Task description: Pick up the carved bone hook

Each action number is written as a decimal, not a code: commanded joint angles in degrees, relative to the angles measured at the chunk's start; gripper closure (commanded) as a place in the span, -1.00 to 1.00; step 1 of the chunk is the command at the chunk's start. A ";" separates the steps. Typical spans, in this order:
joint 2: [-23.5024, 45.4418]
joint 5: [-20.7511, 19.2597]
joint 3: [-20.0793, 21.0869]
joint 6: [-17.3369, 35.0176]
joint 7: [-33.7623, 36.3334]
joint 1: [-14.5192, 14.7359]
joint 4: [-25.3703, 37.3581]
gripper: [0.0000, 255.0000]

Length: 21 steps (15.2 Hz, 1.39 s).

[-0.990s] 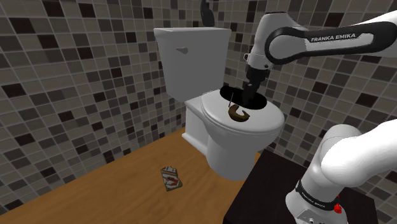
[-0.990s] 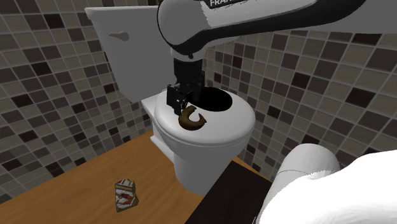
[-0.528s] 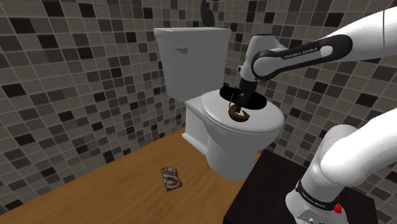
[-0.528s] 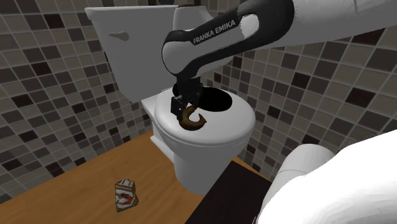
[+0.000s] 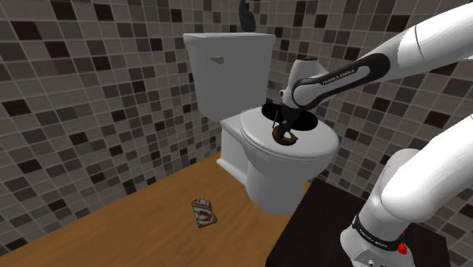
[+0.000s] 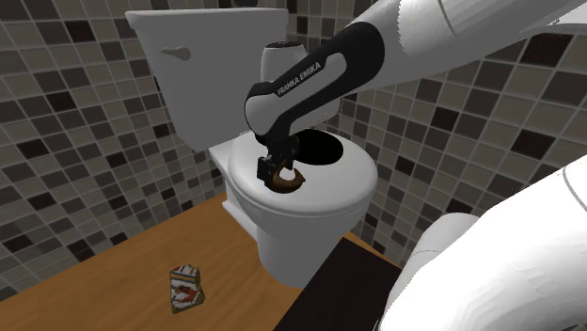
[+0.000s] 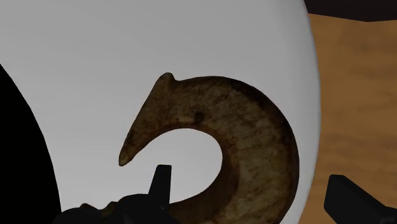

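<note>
In the wrist view the hook (image 7: 254, 146) runs out of the picture between the two fingers (image 7: 160, 188), so its far end cannot be seen; the fingers are cut off behind their tips. In the shoulder view the gripper (image 5: 286, 130) covers the hook's 12 o'clock part, and the arm hides the middle of the bowl opening (image 5: 267, 112). A dark thing (image 5: 245, 13) on the tank (image 5: 227, 64) is cut by the 12 o'clock edge and cannot be named. The packet (image 5: 203, 212) on the floor, at 7 o'clock from the toilet (image 5: 280, 171), bears print too small to read.
</note>
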 commanded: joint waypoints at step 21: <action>-1.34 0.01 0.25 -2.83 0.01 -0.03 1.53 1.00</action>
